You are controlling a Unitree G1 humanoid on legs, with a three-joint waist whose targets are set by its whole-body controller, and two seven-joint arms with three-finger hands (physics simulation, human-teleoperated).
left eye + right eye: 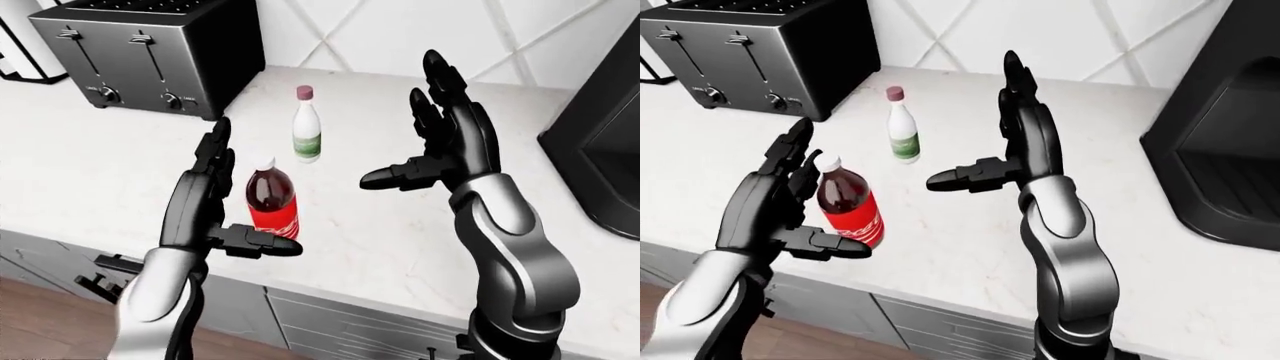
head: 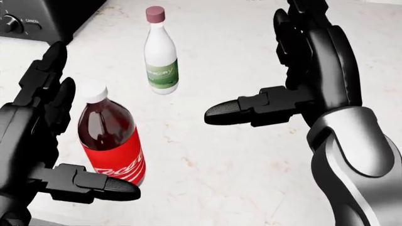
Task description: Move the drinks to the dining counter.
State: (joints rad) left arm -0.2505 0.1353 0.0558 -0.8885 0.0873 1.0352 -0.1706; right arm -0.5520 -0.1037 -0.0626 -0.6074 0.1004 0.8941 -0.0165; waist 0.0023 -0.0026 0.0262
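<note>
1. My left hand (image 2: pixel 47 141) is spread wide beside the near bottle. Its fingers stand up along the bottle's left side and its thumb reaches across under the base of the label. Nothing is closed round the bottle yet; whether the palm touches it I cannot tell.
2. My right hand (image 2: pixel 301 80) is also spread and grasps nothing. It hangs above the counter, thumb pointing left, well apart from both bottles.
3. The dark cola bottle with a red label and white cap (image 2: pixel 111 143) stands upright near the near edge of the white marble counter (image 2: pixel 220 165), just right of my left palm.
4. The white plastic bottle with a green label and maroon cap (image 2: pixel 160 54) stands upright farther off, between the cola bottle and the wall, untouched.
5. A black four-slot toaster (image 1: pixel 150 56) sits far left by the tiled wall; a black appliance (image 1: pixel 1230 127) stands at the right.
6. By my judgement the task has barely begun. Both drinks stand on this counter, neither is lifted, and no dining counter shows. Left to do: close on the cola, carry it over, then come back for the white bottle.
</note>
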